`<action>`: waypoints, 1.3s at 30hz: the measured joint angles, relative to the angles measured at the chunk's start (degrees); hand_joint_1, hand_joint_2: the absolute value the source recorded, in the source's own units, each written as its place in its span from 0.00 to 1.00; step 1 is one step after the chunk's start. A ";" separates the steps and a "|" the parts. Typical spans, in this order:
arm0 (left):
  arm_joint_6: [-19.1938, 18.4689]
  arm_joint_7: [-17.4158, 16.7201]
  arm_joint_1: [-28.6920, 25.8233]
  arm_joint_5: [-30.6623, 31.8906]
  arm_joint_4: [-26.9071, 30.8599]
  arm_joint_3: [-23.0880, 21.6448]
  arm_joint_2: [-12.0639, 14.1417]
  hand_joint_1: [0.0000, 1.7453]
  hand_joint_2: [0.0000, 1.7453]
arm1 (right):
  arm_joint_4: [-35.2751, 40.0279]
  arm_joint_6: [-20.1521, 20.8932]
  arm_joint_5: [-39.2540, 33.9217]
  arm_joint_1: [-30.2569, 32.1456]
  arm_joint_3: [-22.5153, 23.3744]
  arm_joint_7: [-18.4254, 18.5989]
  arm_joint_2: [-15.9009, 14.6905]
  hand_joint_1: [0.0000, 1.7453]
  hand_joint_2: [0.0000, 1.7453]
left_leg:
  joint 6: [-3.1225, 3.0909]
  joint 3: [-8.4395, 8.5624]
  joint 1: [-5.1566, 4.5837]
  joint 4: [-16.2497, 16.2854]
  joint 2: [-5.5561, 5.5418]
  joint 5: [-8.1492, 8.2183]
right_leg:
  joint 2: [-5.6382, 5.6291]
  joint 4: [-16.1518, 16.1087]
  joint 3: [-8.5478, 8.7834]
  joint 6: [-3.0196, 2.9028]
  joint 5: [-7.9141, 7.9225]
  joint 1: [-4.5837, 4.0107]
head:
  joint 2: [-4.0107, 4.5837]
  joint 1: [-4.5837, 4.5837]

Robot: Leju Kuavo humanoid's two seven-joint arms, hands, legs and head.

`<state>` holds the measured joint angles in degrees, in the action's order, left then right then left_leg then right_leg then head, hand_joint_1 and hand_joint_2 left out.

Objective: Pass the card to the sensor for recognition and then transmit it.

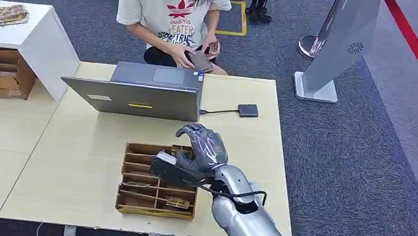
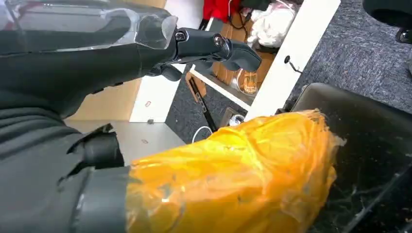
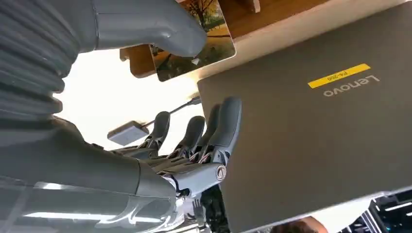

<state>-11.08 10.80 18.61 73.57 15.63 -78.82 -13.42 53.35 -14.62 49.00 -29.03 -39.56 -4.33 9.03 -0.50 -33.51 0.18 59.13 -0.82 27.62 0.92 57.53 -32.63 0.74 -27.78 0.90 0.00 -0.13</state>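
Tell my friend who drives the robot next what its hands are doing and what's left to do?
Right hand: over the wooden card box, thumb pressed on a picture card; whether it is gripped is unclear.
Left hand: hangs off the table, holding nothing.
Sensor: small dark pad on the table, cabled to the laptop.
Done: a card reached.
Left: carry it to the sensor, then hand it on, probably to the person.

— Head view: evenly bright, overhead indoor light, soft short shadows beside the laptop and card box. Sharp throughout.
— Right wrist view: washed out to white on the tabletop; slight blur.
— Left wrist view: glare streaks on clear plastic, soft focus up close.
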 joint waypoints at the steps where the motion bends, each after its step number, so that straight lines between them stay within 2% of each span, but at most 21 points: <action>1: 0.00 -0.02 0.00 0.00 0.00 0.00 0.00 0.00 0.00 | -0.33 -0.02 -0.02 -0.14 0.00 -0.04 0.04 0.44 1.00 | 0.00 0.00 0.00 0.00 0.00 0.00 | 0.00 0.00 0.00 0.00 0.00 0.00 | 0.00 0.02; 3: 0.00 -0.02 0.00 0.00 0.00 -0.02 -0.02 0.00 0.00 | -0.96 -0.02 -0.07 -0.27 0.00 -0.07 0.11 0.40 1.00 | 0.00 0.00 0.00 0.00 0.00 0.00 | 0.00 0.00 0.00 0.00 0.00 0.00 | 0.00 0.02; 12: 0.00 -0.11 0.05 0.07 0.00 -0.02 -0.09 0.00 0.00 | -3.34 0.46 -0.33 -0.76 0.07 -0.33 0.39 0.43 1.00 | 0.00 0.00 0.00 0.00 0.01 0.00 | -0.01 0.00 0.00 0.00 0.00 0.00 | 0.00 0.00; 14: 0.00 -0.11 0.05 0.07 0.00 -0.04 -0.09 0.00 0.00 | -3.78 0.66 -0.33 -0.87 0.07 -0.33 0.39 0.49 1.00 | 0.00 0.00 0.00 0.00 0.01 0.00 | -0.01 0.00 0.00 0.00 0.00 0.00 | 0.00 0.00; 16: 0.00 -0.13 0.07 0.09 0.00 -0.04 -0.09 0.00 0.00 | -4.00 0.72 -0.33 -0.88 0.07 -0.33 0.39 0.49 1.00 | 0.00 0.00 0.00 0.00 0.01 0.00 | -0.01 0.00 0.00 0.00 0.00 0.00 | 0.00 0.00; 17: 0.00 -0.13 0.08 0.09 0.00 -0.04 -0.09 0.00 0.00 | -4.17 0.77 -0.33 -0.91 0.07 -0.39 0.39 0.69 1.00 | 0.00 0.00 0.00 0.00 0.01 0.00 | -0.01 0.00 0.00 0.00 0.00 0.00 | 0.00 0.00; 19: -0.02 -0.13 0.08 0.11 0.00 -0.04 -0.09 0.00 0.00 | -4.41 0.79 -0.33 -0.92 0.07 -0.48 0.39 0.79 1.00 | 0.00 0.00 0.00 0.00 0.01 0.00 | -0.01 0.00 0.00 0.00 0.00 0.00 | 0.00 0.02; 23: -0.15 -0.13 0.11 0.13 0.00 -0.04 -0.11 0.00 0.00 | -5.00 0.96 -0.39 -1.33 0.11 -0.55 0.59 0.92 1.00 | 0.00 0.01 0.00 0.00 0.01 0.00 | -0.01 0.00 0.00 0.00 0.00 0.00 | -0.02 0.00; 28: -0.17 -0.13 0.12 0.13 0.00 -0.04 -0.13 0.00 0.00 | -5.57 0.96 -0.42 -1.68 0.20 -0.57 0.85 0.94 1.00 | 0.00 0.01 0.00 0.00 0.02 0.00 | -0.02 0.00 0.00 0.00 0.00 0.00 | 0.00 0.00; 31: -0.17 -0.13 0.13 0.15 0.00 -0.07 -0.13 0.00 0.00 | -5.75 0.96 -0.42 -1.84 0.24 -0.59 0.87 1.00 1.00 | 0.00 0.01 0.00 0.00 0.02 0.00 | -0.02 0.00 0.00 0.00 0.00 0.00 | 0.00 0.00; 39: -0.31 -0.09 0.17 0.24 0.00 -0.07 -0.15 0.00 0.00 | -6.31 1.09 -0.42 -2.42 0.35 -0.92 1.16 1.00 1.00 | 0.00 0.02 0.00 0.00 0.03 0.00 | -0.02 0.00 0.00 0.00 0.01 0.00 | 0.00 0.00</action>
<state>-11.39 10.71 18.78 73.81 15.63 -78.88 -13.57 47.04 -13.53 48.59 -31.45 -39.21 -5.24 10.19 -0.50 -33.49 0.19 59.13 -0.79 27.62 0.90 57.53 -32.63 0.74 -27.77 0.90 0.00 -0.13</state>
